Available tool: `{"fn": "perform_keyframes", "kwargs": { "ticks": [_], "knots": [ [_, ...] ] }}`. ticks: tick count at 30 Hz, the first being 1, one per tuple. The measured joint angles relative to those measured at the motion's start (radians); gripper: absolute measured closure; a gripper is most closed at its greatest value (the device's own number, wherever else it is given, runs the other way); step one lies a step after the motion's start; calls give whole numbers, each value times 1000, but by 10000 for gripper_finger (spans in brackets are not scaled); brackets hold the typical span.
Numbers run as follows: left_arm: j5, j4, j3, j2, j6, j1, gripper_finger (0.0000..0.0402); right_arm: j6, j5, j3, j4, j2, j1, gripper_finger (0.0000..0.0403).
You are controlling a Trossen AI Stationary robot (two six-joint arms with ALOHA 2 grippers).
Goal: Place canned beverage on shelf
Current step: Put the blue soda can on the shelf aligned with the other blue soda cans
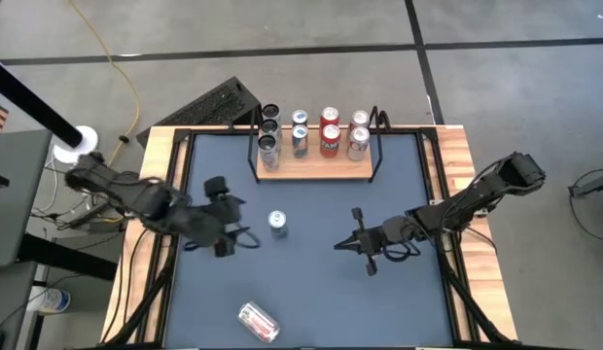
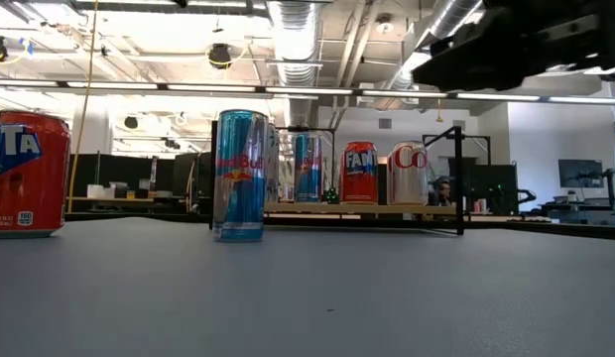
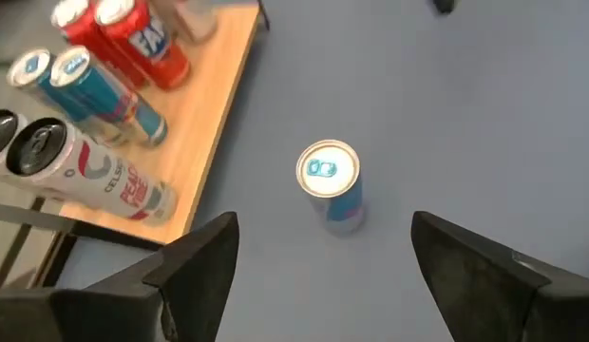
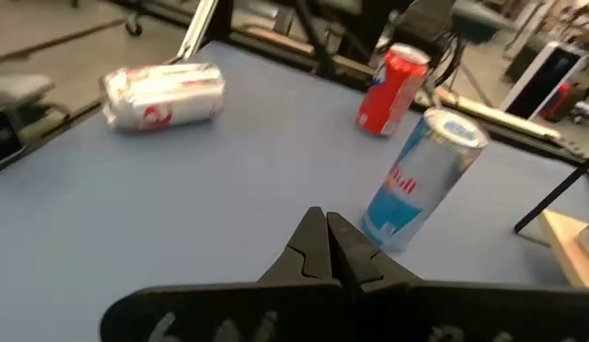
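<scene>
A blue-and-silver canned beverage (image 1: 277, 224) stands upright on its base on the dark table mat, also seen in the low view (image 2: 240, 177). My left gripper (image 1: 231, 219) hovers open to its left, tilted down toward it. The fingers (image 3: 195, 271) stand wide and short of the can (image 3: 330, 180), touching nothing. My right gripper (image 1: 338, 246) is shut and empty, right of the can and pointing at it (image 4: 423, 180). The shelf (image 1: 316, 167), a light-wood board with black wire ends, rests at the far edge and holds several upright cans.
A white-and-red can (image 1: 258, 321) lies on its side near the front edge. A red can (image 2: 25, 174) stands upright at the near left. The shelf's cans (image 3: 95, 85) fill its back rows. Wooden rails (image 1: 452, 165) border the mat.
</scene>
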Motion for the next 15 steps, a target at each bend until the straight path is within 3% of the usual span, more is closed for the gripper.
{"fn": "perform_keyframes", "kwargs": {
  "ticks": [6, 15],
  "knots": [
    [-82, 307, -334, -242, 54, -76, 101, 6, -37, 0, 153, 90, -64, 403],
    [-48, 885, -765, -564, 339, -104, 101, 17, -200, 61, 235, 240, -179, 376]
  ]
}}
